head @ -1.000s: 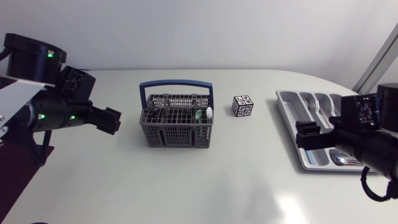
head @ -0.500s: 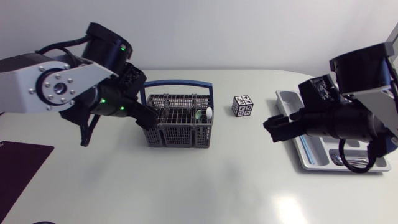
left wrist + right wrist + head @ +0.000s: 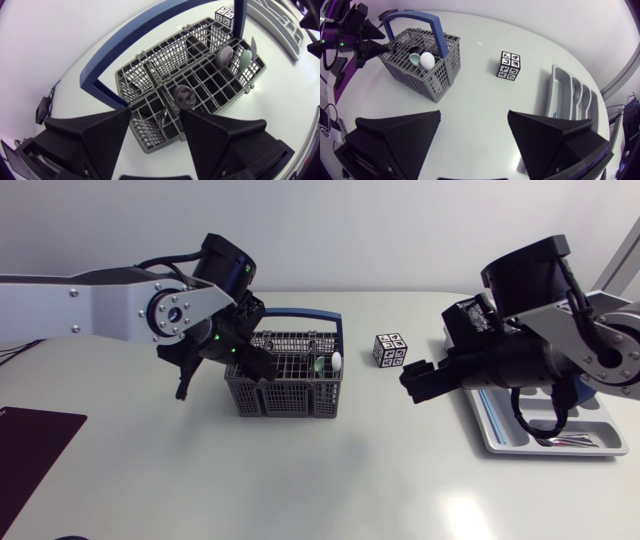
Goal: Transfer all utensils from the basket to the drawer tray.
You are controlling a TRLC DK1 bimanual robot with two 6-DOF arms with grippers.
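The grey wire basket (image 3: 290, 385) with a blue handle (image 3: 283, 314) stands mid-table. A white spoon (image 3: 337, 361) and a green one (image 3: 319, 365) stick up at its right end. My left gripper (image 3: 255, 367) hangs over the basket's left end, open. In the left wrist view the left gripper (image 3: 156, 114) has a thin metal utensil (image 3: 163, 118) in a basket cell below the gap, and a spoon bowl (image 3: 184, 95) just ahead. My right gripper (image 3: 415, 380) is open and holds nothing, between the basket and the grey drawer tray (image 3: 482, 430). The right gripper (image 3: 475, 117) is over bare table.
A black-and-white marker cube (image 3: 390, 349) sits between the basket and the tray. Some cutlery (image 3: 560, 440) lies in the tray's near end. A dark mat (image 3: 30, 435) lies at the table's left front. The basket (image 3: 420, 65) and tray (image 3: 570, 95) both show in the right wrist view.
Both arms have swung in from the sides. The left gripper came over the basket's left end and its fingers narrowed. The right gripper moved left, off the tray towards the cube.
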